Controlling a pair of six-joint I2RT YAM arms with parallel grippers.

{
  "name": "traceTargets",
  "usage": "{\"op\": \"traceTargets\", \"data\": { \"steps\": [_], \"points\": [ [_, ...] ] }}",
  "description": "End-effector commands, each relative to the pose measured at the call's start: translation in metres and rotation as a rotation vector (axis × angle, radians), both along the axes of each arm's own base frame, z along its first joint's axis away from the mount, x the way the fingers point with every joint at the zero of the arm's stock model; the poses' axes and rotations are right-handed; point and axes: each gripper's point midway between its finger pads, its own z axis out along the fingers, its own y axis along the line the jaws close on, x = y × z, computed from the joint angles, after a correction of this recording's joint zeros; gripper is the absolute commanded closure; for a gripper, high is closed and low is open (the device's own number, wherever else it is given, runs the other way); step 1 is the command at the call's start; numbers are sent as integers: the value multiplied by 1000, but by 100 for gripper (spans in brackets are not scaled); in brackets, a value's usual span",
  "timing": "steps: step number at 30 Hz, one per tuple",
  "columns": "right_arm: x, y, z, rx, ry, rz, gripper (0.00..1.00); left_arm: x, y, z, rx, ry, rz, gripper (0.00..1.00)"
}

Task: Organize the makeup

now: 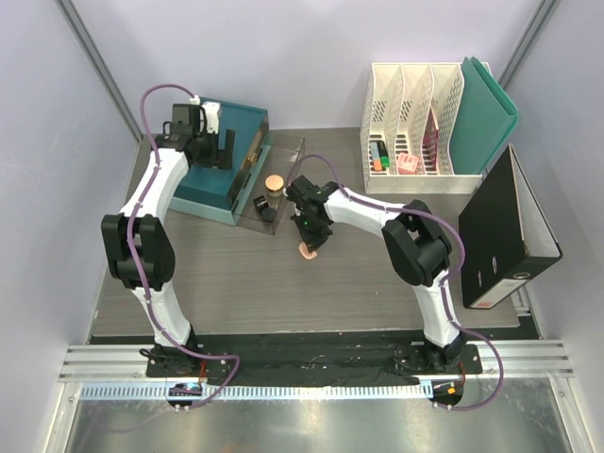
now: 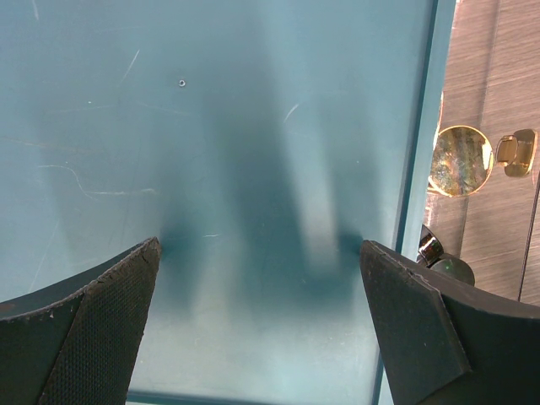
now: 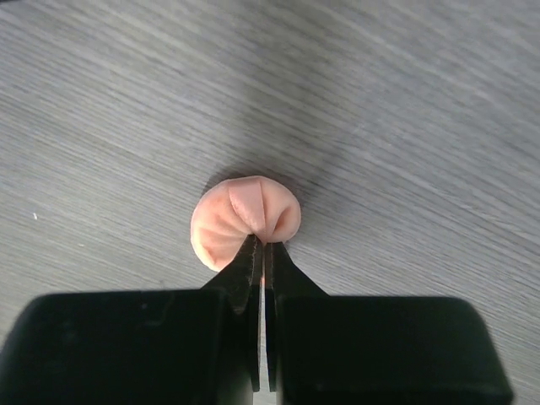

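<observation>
A soft, round peach makeup puff point(image 3: 240, 219) lies on the grey wood table, and my right gripper point(image 3: 265, 243) is shut on its near edge, which is pinched into a fold. From above, the puff point(image 1: 308, 251) sits just below that gripper point(image 1: 310, 240). A clear tray point(image 1: 283, 160) left of it holds a tan-lidded jar point(image 1: 274, 185) and a small black jar point(image 1: 260, 202). My left gripper point(image 2: 261, 249) hangs open over the teal box point(image 2: 211, 126), nothing between its fingers. A round gold-rimmed piece point(image 2: 461, 160) shows beyond the box's edge.
White file holders point(image 1: 415, 104) at the back right hold markers point(image 1: 379, 157) and a pink thing point(image 1: 408, 166). A teal folder point(image 1: 486, 109) leans against them. A black binder point(image 1: 510, 231) lies along the right side.
</observation>
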Motion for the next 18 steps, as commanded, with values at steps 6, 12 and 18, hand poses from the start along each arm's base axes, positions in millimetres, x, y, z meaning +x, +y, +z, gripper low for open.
{"op": "traceTargets", "data": {
  "steps": [6, 12, 18],
  "points": [
    [40, 31, 93, 179, -221, 29, 99, -72, 3, -84, 20, 398, -11, 0],
    [60, 64, 145, 365, -333, 70, 99, -72, 3, -85, 23, 399, -13, 0],
    [80, 92, 168, 481, -359, 94, 99, -71, 4, -84, 29, 395, -14, 0]
  ]
}}
